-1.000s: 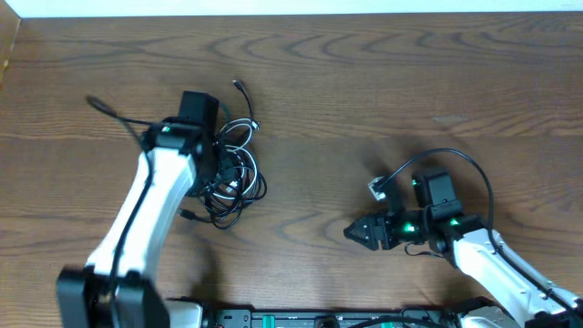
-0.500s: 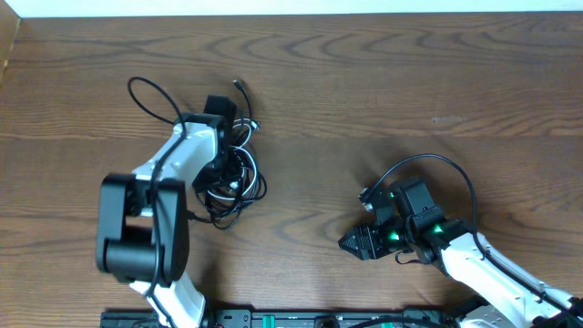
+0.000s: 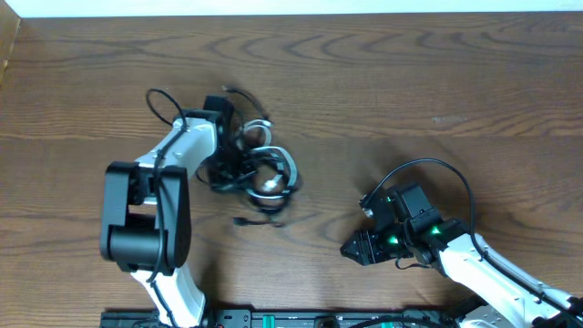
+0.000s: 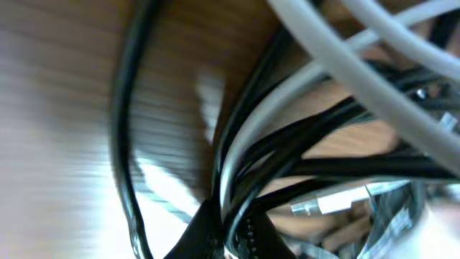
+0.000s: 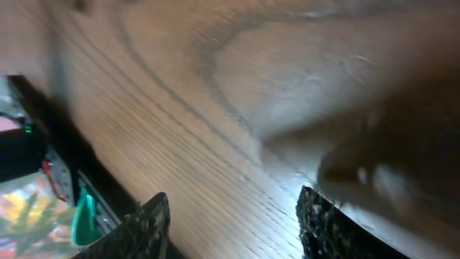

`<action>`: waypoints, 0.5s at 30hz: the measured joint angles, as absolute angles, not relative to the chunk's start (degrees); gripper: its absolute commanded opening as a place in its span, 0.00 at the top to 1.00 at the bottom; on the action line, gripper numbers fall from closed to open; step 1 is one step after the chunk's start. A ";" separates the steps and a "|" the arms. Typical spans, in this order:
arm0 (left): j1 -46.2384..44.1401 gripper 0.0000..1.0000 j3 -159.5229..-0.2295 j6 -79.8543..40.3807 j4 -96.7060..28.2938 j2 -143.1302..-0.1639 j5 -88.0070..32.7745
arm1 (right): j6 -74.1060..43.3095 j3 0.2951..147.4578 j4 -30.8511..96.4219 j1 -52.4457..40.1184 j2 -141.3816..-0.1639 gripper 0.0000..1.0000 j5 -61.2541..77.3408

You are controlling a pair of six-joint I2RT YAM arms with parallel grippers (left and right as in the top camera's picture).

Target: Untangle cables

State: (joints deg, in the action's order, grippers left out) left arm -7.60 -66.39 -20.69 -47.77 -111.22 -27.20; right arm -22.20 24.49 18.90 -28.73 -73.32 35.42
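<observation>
Left fingers: the pads sit narrow at the bottom centre of the left wrist view, and several strands run into the gap between them, so the left gripper appears pinched on the bundle.
Right fingers: the right gripper stands wide, with two dark ribbed tips along the bottom edge and only bare wood between them.
Task object: the cable tangle lies left of centre in the overhead view, touching the left gripper and well apart from the right one, which waits at lower right.
Change: within the last half second the tangle has slid toward frame right and loosened. A pale loop now stands open on its right side, and a small plug end trails below.
Meaning: the knot moves as one mass with the pull. It is looser, but no cable is yet free, so the task looks early.
Next need: a second hold on the far side would probably be needed to make the strands part.
Materials: smooth black cords cross glossy pale cords, all round in section, with a silvery connector among them.
Surface: the table is dark wood with long wavy grain and a slight sheen.
</observation>
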 measured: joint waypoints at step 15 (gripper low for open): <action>-18.68 0.92 -64.93 -20.51 -45.71 -113.97 -41.08 | -38.39 24.40 8.05 -28.47 -73.32 0.48 32.56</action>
State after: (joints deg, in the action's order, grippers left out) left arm -18.68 -64.93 -20.51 -45.71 -113.97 -41.08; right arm -38.39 24.40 8.05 -28.47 -73.32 32.56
